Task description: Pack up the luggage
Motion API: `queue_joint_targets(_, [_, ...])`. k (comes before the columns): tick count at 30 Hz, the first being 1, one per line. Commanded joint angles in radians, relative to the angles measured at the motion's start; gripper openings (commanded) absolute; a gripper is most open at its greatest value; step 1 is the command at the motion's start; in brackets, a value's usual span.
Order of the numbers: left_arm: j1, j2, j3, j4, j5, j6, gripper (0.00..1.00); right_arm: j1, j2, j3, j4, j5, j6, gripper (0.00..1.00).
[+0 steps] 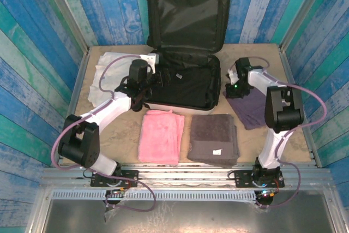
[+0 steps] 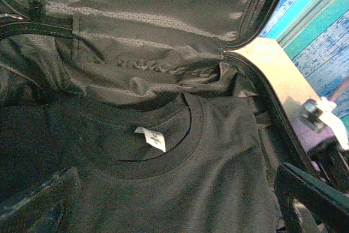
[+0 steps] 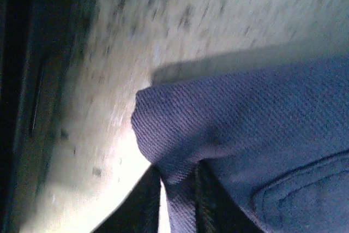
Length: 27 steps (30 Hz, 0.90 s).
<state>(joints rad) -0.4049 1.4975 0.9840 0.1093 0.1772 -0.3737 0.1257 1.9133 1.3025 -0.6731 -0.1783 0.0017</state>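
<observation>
The luggage point(image 1: 184, 105) lies open at the back middle of the table, lid point(image 1: 185, 12) upright, black lining point(image 2: 142, 20) showing. A folded black T-shirt point(image 1: 188, 83) with a white neck label point(image 2: 151, 138) lies inside it. My left gripper point(image 1: 162, 78) hovers over the luggage's left part, open above the T-shirt point(image 2: 180, 184); one black finger point(image 2: 311, 195) shows at the lower right. My right gripper point(image 1: 233, 90) sits at the far-left corner of a purple garment point(image 1: 253, 107). Its fingers point(image 3: 210, 203) are shut on a fold of that purple cloth point(image 3: 256, 124).
A pink towel point(image 1: 161, 135) and a grey towel point(image 1: 214, 137) lie folded in front of the luggage. A white garment point(image 1: 112, 72) lies at the left, under the left arm. Blue wooden walls point(image 1: 38, 53) close in the table point(image 1: 297, 135) on three sides.
</observation>
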Motion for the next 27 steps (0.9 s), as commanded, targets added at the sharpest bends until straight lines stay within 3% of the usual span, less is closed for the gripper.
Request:
queue_joint_targets(1, [0.001,-0.07,-0.006,-0.007,-0.03,-0.011,0.95,-0.007,-0.106,-0.086,-0.1,0.043,0.065,0.54])
queue_joint_targets(4, [-0.014,-0.051,0.015,-0.01,-0.039,-0.013,0.96,-0.02,-0.258,-0.138,-0.096,0.02,0.141,0.68])
queue_joint_targets(6, [-0.032,-0.034,0.037,-0.016,-0.048,-0.004,0.97,-0.021,-0.352,-0.158,-0.083,-0.026,0.143,0.72])
queue_joint_targets(9, [-0.065,-0.005,0.079,-0.04,-0.057,0.016,0.97,-0.051,-0.478,-0.196,-0.093,0.001,0.211,0.78])
queue_joint_targets(12, [-0.091,0.003,0.094,-0.047,-0.069,0.036,0.98,-0.184,-0.614,-0.278,-0.105,-0.027,0.327,0.82])
queue_joint_targets(15, [-0.095,-0.005,0.075,-0.018,-0.05,0.028,0.98,-0.304,-0.731,-0.362,-0.095,-0.032,0.348,0.87])
queue_joint_targets(21, [-0.101,0.0,0.083,-0.008,0.007,0.015,0.98,-0.566,-0.781,-0.49,-0.056,-0.113,0.388,0.89])
queue_joint_targets(27, [-0.112,0.0,0.081,0.007,0.027,0.019,0.98,-0.716,-0.686,-0.554,0.021,-0.178,0.374,0.89])
